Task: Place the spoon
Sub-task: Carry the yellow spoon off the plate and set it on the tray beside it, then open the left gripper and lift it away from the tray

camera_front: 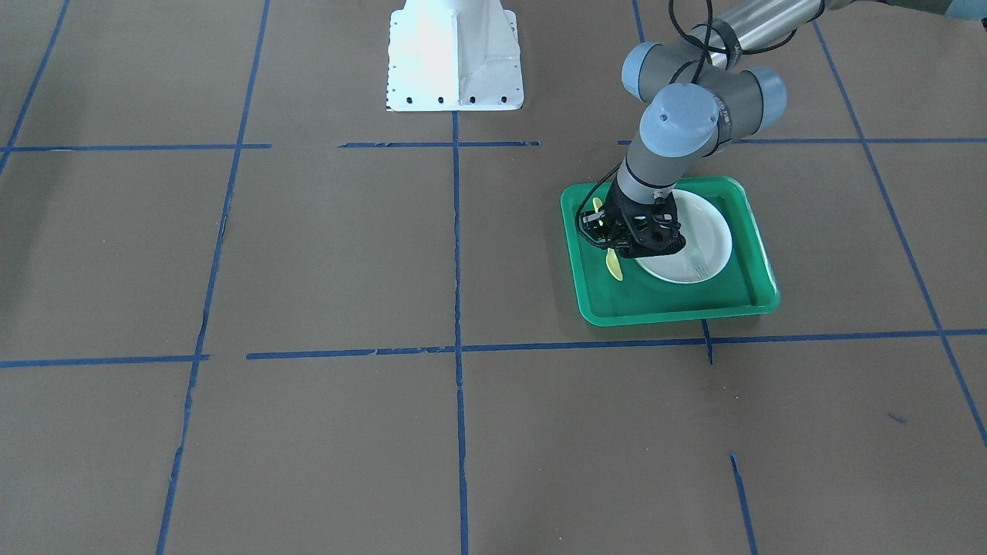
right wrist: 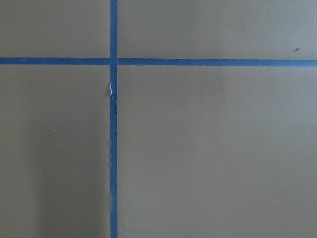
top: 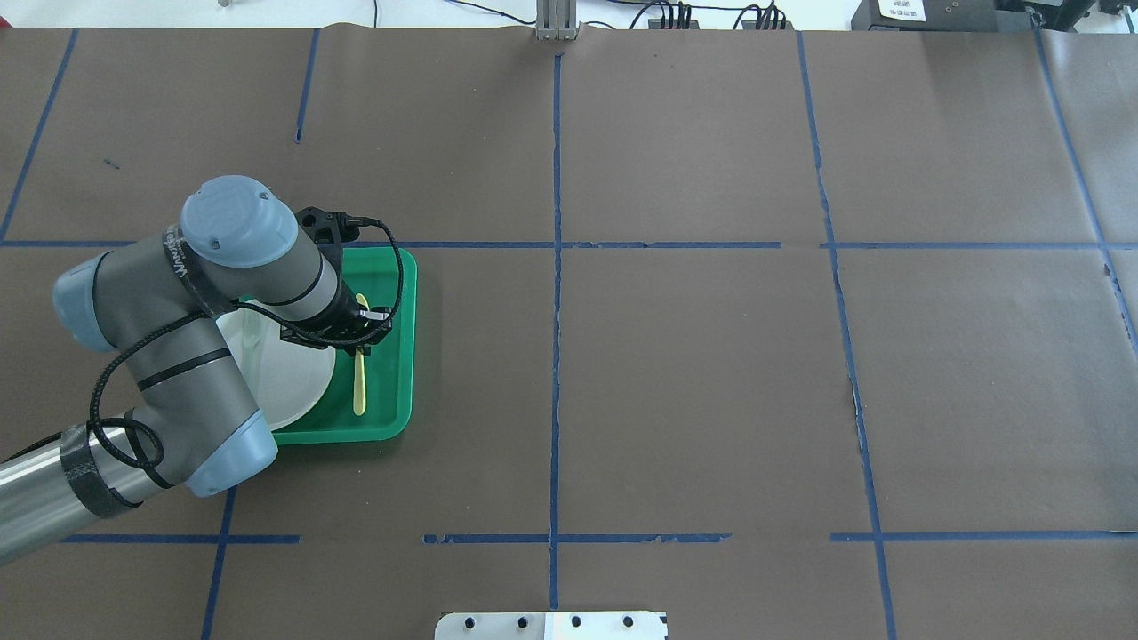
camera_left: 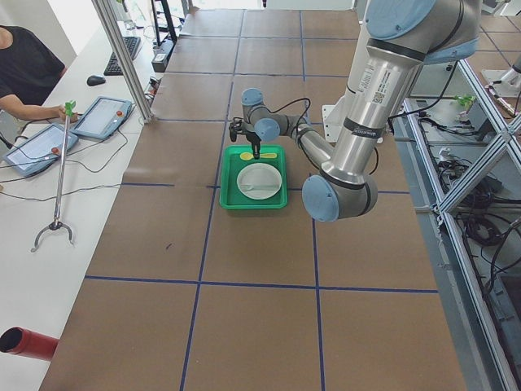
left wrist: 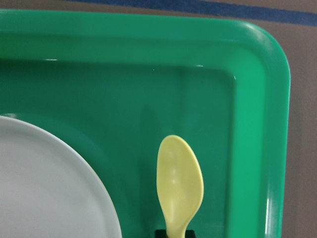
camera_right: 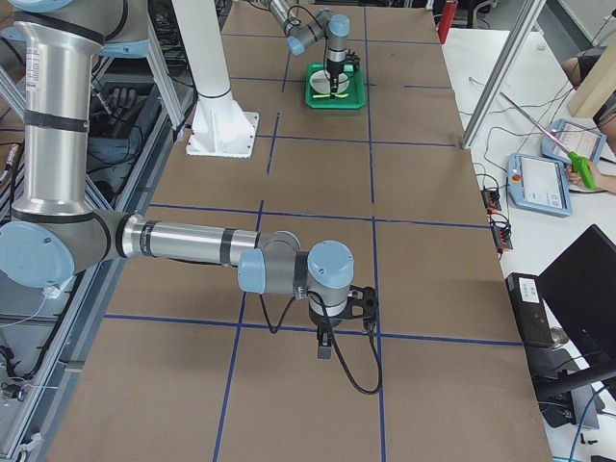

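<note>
Showing left tool (top: 357,336) low over green tray (top: 400,284), left-centre of overhead frame. Locates spoon (top: 359,387) down inside tray, in the strip between white plate (top: 293,382) and tray's right wall in that frame, just beside plate rim, not on it. Runs handle toward frame bottom, bowl end tucked under tool. Catches spoon bowl at lower centre of left wrist frame, with dark finger piece (left wrist: 159,233) right at the neck on bottom edge. Tool pinches the handle; cannot tell whether spoon touches tray floor. Shows translucent fork (camera_front: 700,264) lying on plate, right of tool in front-facing frame. Finds right tool (camera_right: 325,345) lower centre of right-side frame, over bare brown surface (camera_right: 433,241) crossed by blue tape lines (right wrist: 114,148); cannot tell open or closed.
</note>
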You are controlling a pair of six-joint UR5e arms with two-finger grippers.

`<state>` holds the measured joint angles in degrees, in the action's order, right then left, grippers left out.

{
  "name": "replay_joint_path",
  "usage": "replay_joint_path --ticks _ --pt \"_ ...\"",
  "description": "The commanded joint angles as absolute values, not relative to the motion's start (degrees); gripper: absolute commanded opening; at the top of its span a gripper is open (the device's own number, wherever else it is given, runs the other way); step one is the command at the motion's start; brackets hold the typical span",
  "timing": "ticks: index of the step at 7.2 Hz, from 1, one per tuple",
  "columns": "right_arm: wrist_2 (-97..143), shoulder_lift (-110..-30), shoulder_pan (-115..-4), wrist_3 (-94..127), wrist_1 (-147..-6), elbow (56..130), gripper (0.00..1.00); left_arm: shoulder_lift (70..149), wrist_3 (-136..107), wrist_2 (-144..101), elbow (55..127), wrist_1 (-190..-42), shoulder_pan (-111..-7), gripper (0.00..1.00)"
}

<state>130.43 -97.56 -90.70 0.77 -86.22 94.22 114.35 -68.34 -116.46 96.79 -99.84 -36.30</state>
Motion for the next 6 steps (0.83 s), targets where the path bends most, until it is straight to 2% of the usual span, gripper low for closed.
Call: replay_joint_path --ticks 1,3,6 --pt "130.4 -97.6 -90.7 0.8 -86.1 94.2 1.00 114.3 -68.2 -116.5 96.7 -99.8 -36.3 0.32" --pt "130.4 -97.6 -90.7 0.8 -86.2 94.2 1.00 114.3 -68.1 -116.5 96.9 -99.8 -36.3 0.39" --pt "130.4 -97.6 -90.7 0.8 -86.2 94.2 1.00 114.1 -67.8 -116.5 99.3 -99.4 -37.3 0.39"
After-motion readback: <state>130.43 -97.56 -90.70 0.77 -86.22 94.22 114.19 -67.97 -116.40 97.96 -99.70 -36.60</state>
